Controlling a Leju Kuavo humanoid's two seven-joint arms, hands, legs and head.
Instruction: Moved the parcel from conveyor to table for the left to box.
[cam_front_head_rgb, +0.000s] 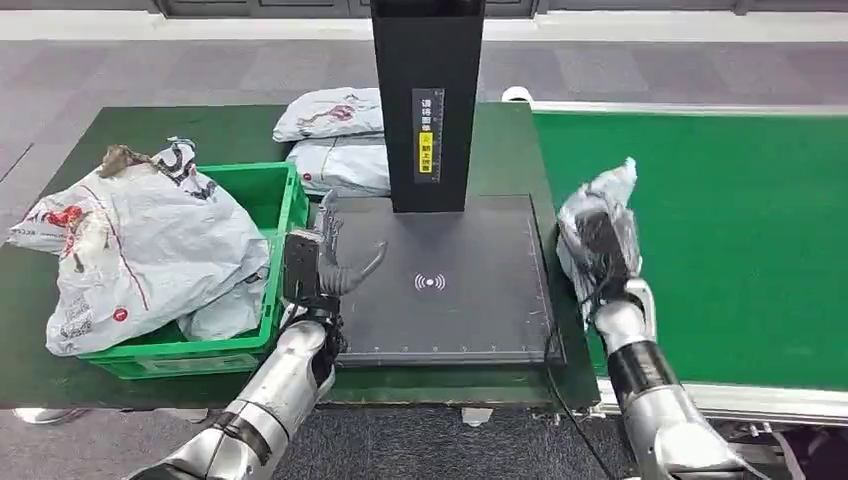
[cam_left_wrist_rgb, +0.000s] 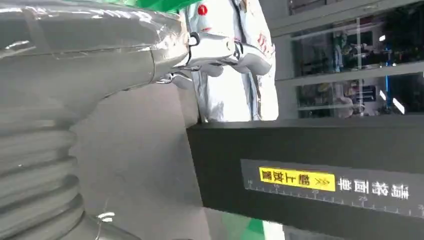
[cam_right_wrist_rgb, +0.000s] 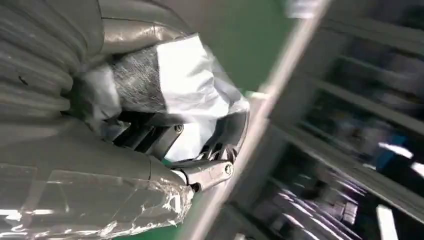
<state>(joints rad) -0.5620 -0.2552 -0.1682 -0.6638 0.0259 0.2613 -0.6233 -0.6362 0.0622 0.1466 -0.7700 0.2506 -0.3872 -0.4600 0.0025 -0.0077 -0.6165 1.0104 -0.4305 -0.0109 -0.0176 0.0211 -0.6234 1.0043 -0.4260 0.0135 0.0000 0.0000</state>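
The right hand (cam_front_head_rgb: 603, 262) is gripping the parcel (cam_front_head_rgb: 597, 225) at the conveyor's (cam_front_head_rgb: 720, 230) edge; it should carry it level onto the black pad (cam_front_head_rgb: 450, 300), where the left hand (cam_front_head_rgb: 325, 262) is waiting, fingers spread.

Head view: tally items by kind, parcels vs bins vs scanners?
Grey parcels: 4, namely one in the right hand, one big one in the bin, two behind the scanner
Green bins: 1
Black scanner stations: 1
Total: 6

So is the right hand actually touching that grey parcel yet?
Touching. The right wrist view shows the right hand wrapped around the grey parcel; the head view shows it gripped too.
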